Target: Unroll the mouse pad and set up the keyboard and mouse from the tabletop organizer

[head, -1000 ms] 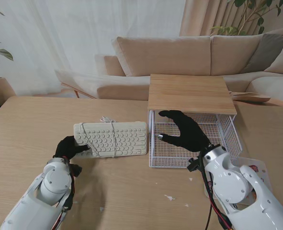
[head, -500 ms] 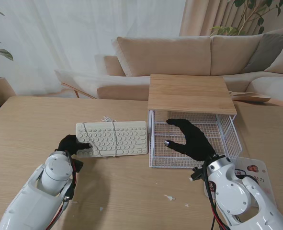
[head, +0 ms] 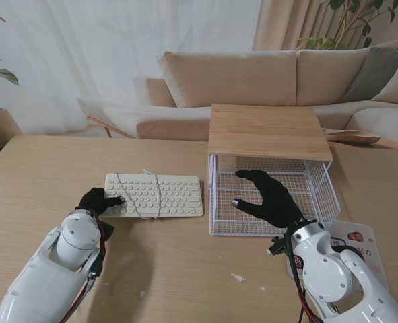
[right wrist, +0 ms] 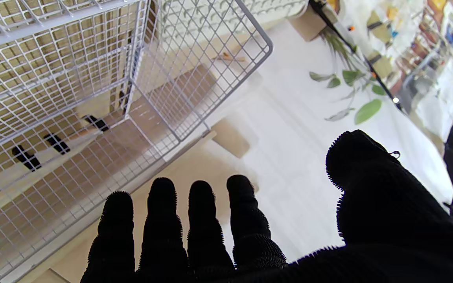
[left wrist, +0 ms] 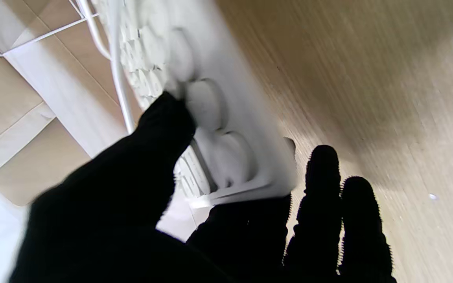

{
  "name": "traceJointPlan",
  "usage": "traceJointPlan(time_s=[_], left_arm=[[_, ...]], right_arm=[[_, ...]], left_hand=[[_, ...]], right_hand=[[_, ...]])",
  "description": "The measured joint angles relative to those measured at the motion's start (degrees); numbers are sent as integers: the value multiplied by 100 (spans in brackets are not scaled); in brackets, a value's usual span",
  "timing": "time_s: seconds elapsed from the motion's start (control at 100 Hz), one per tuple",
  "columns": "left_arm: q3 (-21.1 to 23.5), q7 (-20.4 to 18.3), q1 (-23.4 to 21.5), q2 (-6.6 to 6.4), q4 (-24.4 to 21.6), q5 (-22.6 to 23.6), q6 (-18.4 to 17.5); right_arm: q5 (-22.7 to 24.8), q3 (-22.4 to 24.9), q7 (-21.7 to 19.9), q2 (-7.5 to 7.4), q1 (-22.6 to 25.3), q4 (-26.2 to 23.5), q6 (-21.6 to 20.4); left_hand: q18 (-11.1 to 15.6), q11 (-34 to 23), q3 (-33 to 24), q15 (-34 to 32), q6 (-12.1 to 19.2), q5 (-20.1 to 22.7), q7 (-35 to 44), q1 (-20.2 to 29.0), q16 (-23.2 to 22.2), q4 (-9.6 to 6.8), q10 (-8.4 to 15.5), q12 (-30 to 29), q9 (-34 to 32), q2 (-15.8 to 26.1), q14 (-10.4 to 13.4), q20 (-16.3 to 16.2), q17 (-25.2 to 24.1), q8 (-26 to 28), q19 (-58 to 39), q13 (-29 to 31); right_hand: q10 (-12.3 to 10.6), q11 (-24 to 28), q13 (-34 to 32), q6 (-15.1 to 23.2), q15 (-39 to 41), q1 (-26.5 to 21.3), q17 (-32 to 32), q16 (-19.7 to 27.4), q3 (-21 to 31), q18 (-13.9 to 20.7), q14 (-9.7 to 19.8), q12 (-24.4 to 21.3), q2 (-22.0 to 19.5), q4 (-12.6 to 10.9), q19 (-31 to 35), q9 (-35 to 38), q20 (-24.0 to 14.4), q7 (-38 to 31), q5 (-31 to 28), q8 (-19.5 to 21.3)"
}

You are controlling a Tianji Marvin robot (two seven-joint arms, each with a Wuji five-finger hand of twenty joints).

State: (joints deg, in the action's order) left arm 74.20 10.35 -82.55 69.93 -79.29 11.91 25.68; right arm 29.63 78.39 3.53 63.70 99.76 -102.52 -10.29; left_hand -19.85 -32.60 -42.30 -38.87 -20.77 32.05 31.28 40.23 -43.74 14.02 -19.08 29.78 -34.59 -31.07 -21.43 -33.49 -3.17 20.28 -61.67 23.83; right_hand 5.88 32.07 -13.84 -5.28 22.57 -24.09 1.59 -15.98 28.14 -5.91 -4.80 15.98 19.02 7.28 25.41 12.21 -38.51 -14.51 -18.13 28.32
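A cream keyboard (head: pixel 165 195) with round keys lies on the table to the left of the organizer, its white cable (head: pixel 157 196) wound round its middle. My left hand (head: pixel 99 200) is letting go of the keyboard's left end. In the left wrist view the thumb (left wrist: pixel 159 129) presses on the keys (left wrist: pixel 207 104) and the other fingers (left wrist: pixel 321 184) reach under the edge. My right hand (head: pixel 269 195) is open above the organizer's wire basket (head: pixel 323 195), holding nothing; its fingers (right wrist: pixel 179 224) are spread beside the mesh (right wrist: pixel 73 78). No mouse shows; the mouse pad is by my right forearm.
The organizer has a wooden top (head: pixel 269 131) over the white wire basket. A white printed mouse pad lies on the table by my right forearm. Small white scraps (head: pixel 238 276) dot the near table. A beige sofa (head: pixel 266 77) stands behind the table.
The keyboard has come partly down from a tilt, its left end still up a little, and has shifted slightly left with my left hand. My right hand has drawn back and to the right above the basket.
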Motion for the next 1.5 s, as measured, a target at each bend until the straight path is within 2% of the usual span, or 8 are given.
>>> traceJointPlan(time_s=[0.32, 0.47, 0.69, 0.78, 0.93, 1.05, 1.33, 1.5], left_arm=[[-3, -88, 22, -43, 13, 50, 151], [14, -81, 18, -44, 24, 47, 163], [55, 16, 5, -30, 19, 16, 119], [63, 64, -1, -26, 20, 13, 30], [155, 333, -126, -5, -75, 16, -678], [225, 347, -371, -51, -513, 471, -1176], [373, -13, -924, -296, -1386, 855, -2604], [377, -74, -1353, -369, -1893, 927, -2974]], right_arm=[[3, -12, 14, 1, -3, 10, 52], [-4, -15, 31, 4, -3, 10, 78], [-9, -21, 38, 4, -3, 10, 111], [-9, -21, 37, 5, -2, 8, 120], [-19, -5, 35, 7, 3, -1, 114], [-48, 7, 27, 7, 7, -15, 101], [-106, 26, 37, 14, 35, -48, 100], [-166, 31, 47, 18, 58, -65, 99]], left_hand=[[75, 728, -424, 1266, -7, -620, -819, 27, 831, -573, 214, -941, 1458, 129, 235, 14, -164, -356, 743, -958], [82, 1047, -354, 1746, 227, -956, -1255, -317, 1180, -580, 277, -1162, 2093, 148, 413, 251, -164, -600, 1443, -1376], [82, 1329, -210, 2052, 286, -1042, -1359, -434, 1407, -581, 303, -1384, 2176, 148, 593, 444, -164, -684, 2280, -1544], [104, 1703, -3, 2298, 515, -1338, -1360, -585, 1627, -582, 394, -1623, 2231, 149, 744, 581, -163, -687, 2953, -1770], [319, 2072, 485, 2700, 962, -1673, -1207, -729, 1764, -590, 589, -1829, 2262, 275, 995, 648, -157, -687, 3564, -1840], [320, 2076, 560, 2706, 1121, -1693, -1167, -731, 1765, -642, 745, -1832, 2262, 371, 1021, 648, -157, -687, 3634, -1841], [321, 2022, 695, 2709, 1259, -1693, -1061, -795, 1765, -646, 812, -1832, 2262, 433, 1089, 582, -146, -663, 3636, -1841], [320, 1894, 785, 2709, 1283, -1693, -1051, -919, 1766, -653, 814, -1795, 2262, 500, 1090, 582, -144, -661, 3636, -1841]], right_hand=[[0, 0, 0, 0, -1, -72, -1, 0, -60, 0, 0, 0, -7, 0, -6, 0, -57, 0, 0, -1], [0, 0, 0, 0, -1, -79, -4, 0, -62, 0, 0, 0, -64, 0, -14, 0, -62, 0, 0, -1], [0, 0, 0, 0, -1, -79, -5, 0, -116, 0, 0, 0, -67, 0, -74, 0, -81, 0, 0, -1], [0, 0, 0, 0, -1, -80, -5, 0, -117, 0, 0, 0, -67, 0, -74, 0, -82, 0, 0, -1], [0, 0, 0, 0, -1, -80, -6, 1, -117, 0, 0, 0, -68, 0, -76, 0, -125, 0, 0, -1], [0, 0, 0, 0, -26, -80, -6, 1, -118, 0, 0, 0, -74, 0, -76, 0, -134, 0, 0, -2], [3, -3, 0, 0, -62, -86, -6, 33, -180, 0, 0, 0, -134, 0, -140, 0, -135, 5, 0, -67], [6, -3, 0, 0, -63, -146, -5, 36, -237, 0, 0, 0, -137, 0, -140, 75, -136, 8, -3, -70]])
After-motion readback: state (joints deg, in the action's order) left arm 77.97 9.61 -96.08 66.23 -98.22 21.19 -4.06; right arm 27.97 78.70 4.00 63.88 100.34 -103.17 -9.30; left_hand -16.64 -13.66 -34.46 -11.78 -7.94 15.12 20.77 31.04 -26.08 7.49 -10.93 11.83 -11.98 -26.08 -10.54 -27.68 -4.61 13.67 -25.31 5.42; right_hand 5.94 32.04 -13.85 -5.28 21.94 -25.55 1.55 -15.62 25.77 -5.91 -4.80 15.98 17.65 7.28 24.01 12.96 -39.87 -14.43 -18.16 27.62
